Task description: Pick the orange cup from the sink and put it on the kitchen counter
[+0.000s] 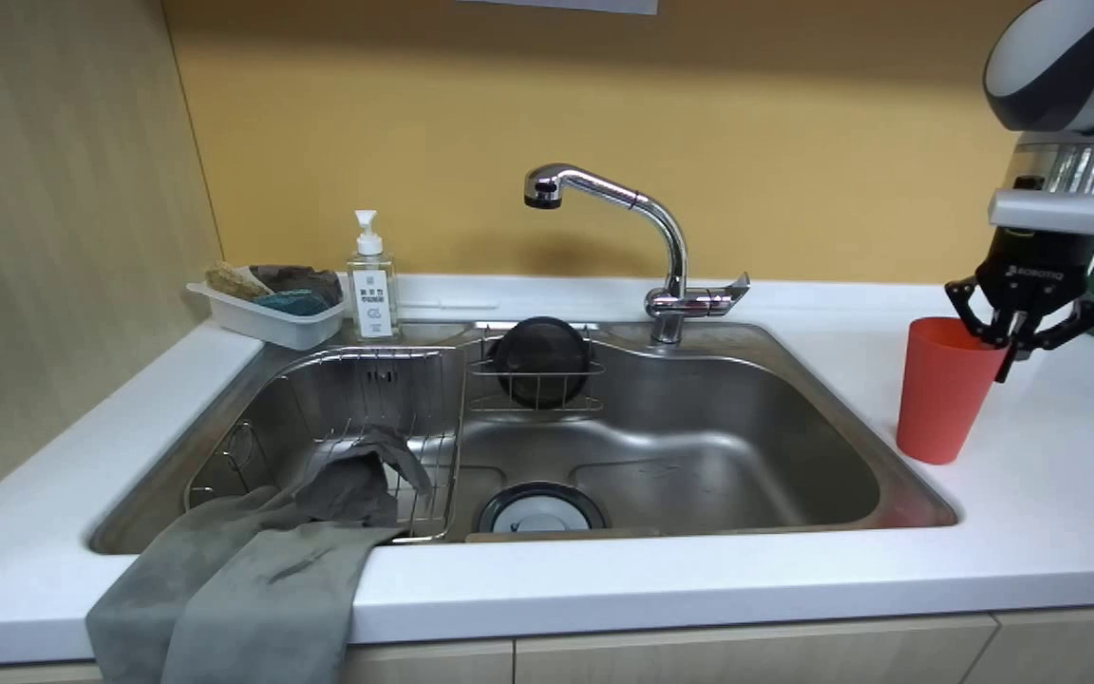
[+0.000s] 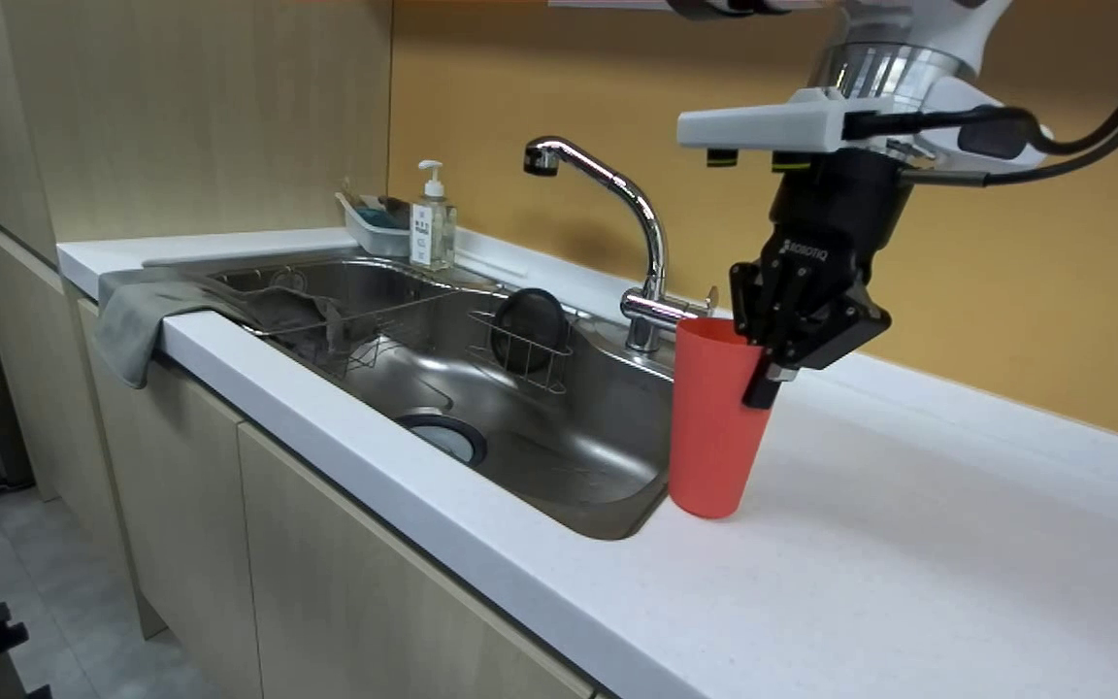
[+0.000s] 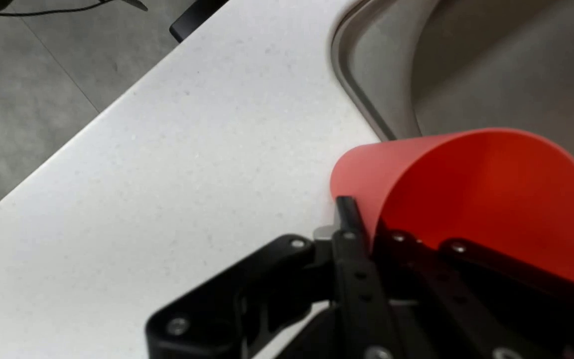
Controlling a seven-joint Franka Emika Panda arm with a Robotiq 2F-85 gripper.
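A kitchen: sink (image 1: pixel 784 446), faucet (image 1: pixel 676 256), dish rack (image 1: pixel 428 442)

We have the sink (image 1: pixel 765 427) in the counter (image 1: pixel 699 581); the cup (image 1: pixel 946 399) just right of the sink; a cloth (image 1: pixel 253 594) over the front edge; bottle (image 1: pixel 374 299) and tub (image 1: pixel 286 331) near the back left corner.

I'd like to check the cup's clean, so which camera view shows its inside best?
The wrist view, because it looks into the cup from above, though the fingers hide part of the inside. Both exterior views show the cup from the side, so mainly its outside and little of the interior.
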